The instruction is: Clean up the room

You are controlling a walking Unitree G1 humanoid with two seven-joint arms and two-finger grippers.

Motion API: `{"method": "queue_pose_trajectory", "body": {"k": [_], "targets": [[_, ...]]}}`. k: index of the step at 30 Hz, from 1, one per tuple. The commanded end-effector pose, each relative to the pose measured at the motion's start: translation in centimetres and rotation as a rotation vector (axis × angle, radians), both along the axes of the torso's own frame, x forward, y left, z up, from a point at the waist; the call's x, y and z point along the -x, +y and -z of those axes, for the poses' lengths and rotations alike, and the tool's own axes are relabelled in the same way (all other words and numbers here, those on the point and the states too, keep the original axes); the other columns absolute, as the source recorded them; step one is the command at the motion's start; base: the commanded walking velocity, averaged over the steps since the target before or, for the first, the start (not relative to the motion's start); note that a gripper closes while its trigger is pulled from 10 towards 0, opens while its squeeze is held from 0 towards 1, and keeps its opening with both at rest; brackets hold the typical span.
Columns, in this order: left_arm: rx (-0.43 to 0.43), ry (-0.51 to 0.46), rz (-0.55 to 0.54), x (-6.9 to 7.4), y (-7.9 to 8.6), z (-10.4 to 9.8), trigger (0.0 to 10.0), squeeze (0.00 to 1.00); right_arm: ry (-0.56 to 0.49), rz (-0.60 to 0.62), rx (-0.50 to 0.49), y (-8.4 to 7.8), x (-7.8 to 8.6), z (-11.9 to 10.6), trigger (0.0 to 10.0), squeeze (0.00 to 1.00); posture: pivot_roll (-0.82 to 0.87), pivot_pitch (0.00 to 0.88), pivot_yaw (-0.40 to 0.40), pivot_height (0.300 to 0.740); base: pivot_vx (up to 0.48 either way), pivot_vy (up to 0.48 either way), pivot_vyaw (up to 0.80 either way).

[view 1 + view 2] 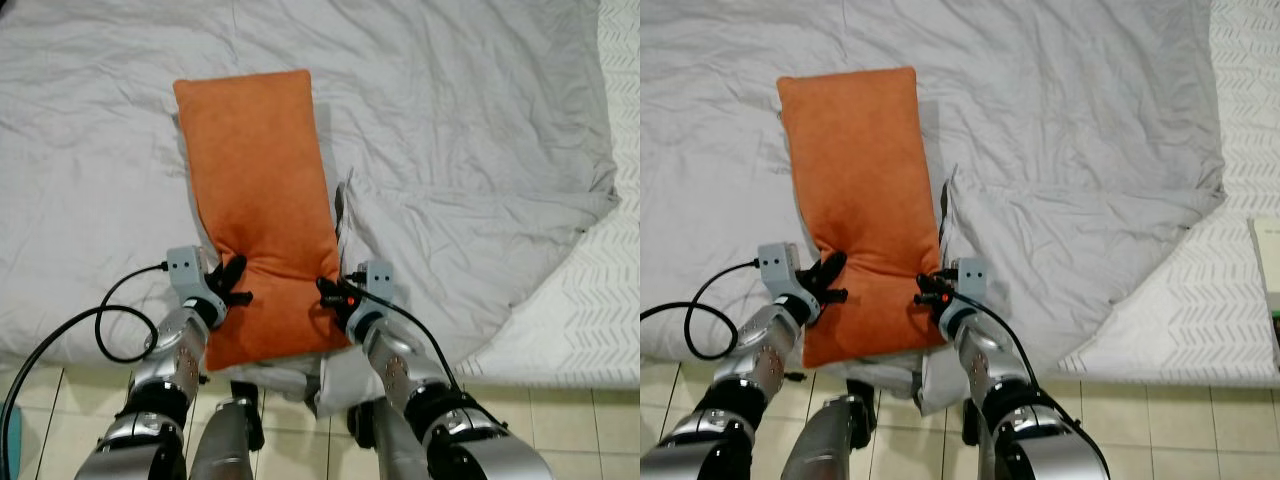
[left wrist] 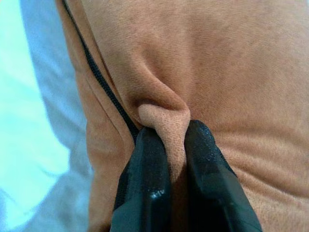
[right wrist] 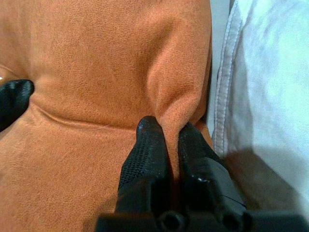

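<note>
Orange pillow (image 1: 258,205) lay lengthwise on the bed's rumpled grey duvet (image 1: 470,150), its near end pinched at both edges by the left hand (image 1: 232,282) and right hand (image 1: 331,291), so the grasp seemed made, with lifting and carrying left.

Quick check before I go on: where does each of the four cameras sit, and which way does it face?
Left eye: on the head, looking down at the orange pillow on the grey blanket; both arms and legs show.
Right eye: beside it, same scene, both arms.
Left wrist: along the left hand, pinching a pillow fold.
Right wrist: along the right hand, pinching the opposite edge.
Shared: all show the pillow.
</note>
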State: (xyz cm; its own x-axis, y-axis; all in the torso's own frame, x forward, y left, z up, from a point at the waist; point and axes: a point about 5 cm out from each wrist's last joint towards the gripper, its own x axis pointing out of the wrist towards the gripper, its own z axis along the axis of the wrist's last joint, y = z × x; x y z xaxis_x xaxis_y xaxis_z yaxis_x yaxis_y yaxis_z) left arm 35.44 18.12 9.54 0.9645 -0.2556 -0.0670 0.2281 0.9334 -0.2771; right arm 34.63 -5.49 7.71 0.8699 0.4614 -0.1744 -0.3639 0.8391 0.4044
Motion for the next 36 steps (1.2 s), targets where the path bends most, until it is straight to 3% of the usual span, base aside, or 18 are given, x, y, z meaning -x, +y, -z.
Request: {"method": "queue_pose_trajectory", "body": {"k": [1,3,5,9,11,13,15,16,22,23,25,26,29,30,31,36], "targets": [[-0.086,0.137,0.036,1.9,-0.3,3.5,0.0,0.0,0.197,0.056,0.023,-1.0,2.3,4.2,0.0,0.0,-0.02,0.56,-0.056,0.74,0.0,0.0,0.0],[-0.136,0.081,0.068,1.8,-0.3,2.7,0.0,0.0,0.165,0.065,0.041,-1.6,1.8,3.7,0.0,0.0,0.0,0.481,-0.053,0.74,0.0,0.0,0.0],[-0.167,0.038,0.095,1.8,-0.4,2.0,0.0,0.0,0.141,0.079,0.045,-2.1,1.3,3.1,0.0,0.0,0.0,0.461,-0.052,0.74,0.0,0.0,0.0],[-0.304,-0.112,0.161,1.7,-0.6,-0.6,0.0,0.0,0.004,0.164,0.076,-4.4,-0.7,0.3,0.0,0.0,0.02,0.269,-0.05,0.74,0.0,0.0,0.0],[-0.321,-0.135,0.16,1.5,-0.6,-1.3,0.0,0.0,-0.031,0.189,0.076,-5.0,-1.1,-0.5,0.0,0.0,0.02,0.252,-0.049,0.74,0.0,0.0,0.0],[-0.373,-0.187,0.143,0.6,-0.2,-3.1,0.0,0.0,-0.127,0.257,0.096,-6.4,-2.1,-2.5,0.0,0.0,0.02,0.124,-0.044,0.74,0.0,0.0,0.0],[-0.396,-0.208,0.133,0.1,-0.1,-3.8,0.0,0.0,-0.176,0.298,0.106,-7.1,-2.4,-3.4,0.0,0.0,0.01,0.081,-0.038,0.74,0.0,0.0,0.0],[-0.439,-0.258,0.105,-0.5,0.0,-5.4,0.0,0.0,-0.282,0.367,0.133,-8.4,-2.7,-5.4,0.0,0.0,0.0,0.015,-0.034,0.74,0.0,0.0,0.0],[-0.448,-0.293,0.082,-1.1,-0.3,-6.3,0.0,0.0,-0.43,0.455,0.181,-10.1,-2.7,-7.9,0.0,0.0,-0.01,0.0,-0.025,0.74,0.0,0.0,0.0],[-0.48,-0.29,0.057,-1.1,-0.3,-6.1,3.3,0.0,-0.507,0.505,0.226,-11.1,-2.1,-9.0,0.0,0.0,-0.04,0.0,-0.015,0.74,0.0,0.0,0.0],[-0.5,-0.286,0.042,-1.1,-0.2,-6.0,3.3,0.0,-0.526,0.523,0.241,-11.5,-1.8,-9.3,0.0,0.0,-0.04,0.0,-0.013,0.74,0.0,0.0,0.0],[-0.48,-0.26,0.041,-1.1,-0.2,-5.6,10.0,0.0,-0.532,0.547,0.258,-11.9,-1.4,-9.2,0.0,0.0,-0.04,0.0,-0.011,0.74,0.0,0.0,0.0],[-0.439,-0.264,0.029,-0.7,-0.4,-5.2,10.0,0.0,-0.51,0.564,0.283,-12.7,-0.1,-8.0,0.0,0.0,-0.05,0.0,-0.007,0.74,0.0,0.0,0.0],[-0.437,-0.275,0.038,-0.4,-0.7,-5.0,10.0,0.0,-0.499,0.554,0.3,-12.9,0.6,-7.1,4.5,0.0,-0.05,0.0,0.006,0.74,0.0,0.0,0.0],[-0.445,-0.295,0.041,0.0,-1.0,-4.9,10.0,0.0,-0.488,0.55,0.318,-13.1,1.4,-6.3,10.0,0.0,-0.05,0.0,0.006,0.74,0.0,0.0,0.0],[-0.434,-0.296,0.054,1.6,-2.2,-3.4,10.0,0.0,-0.418,0.568,0.41,-14.9,4.6,-2.9,10.0,0.0,-0.05,0.0,0.021,0.74,0.0,0.0,-0.31]]}}
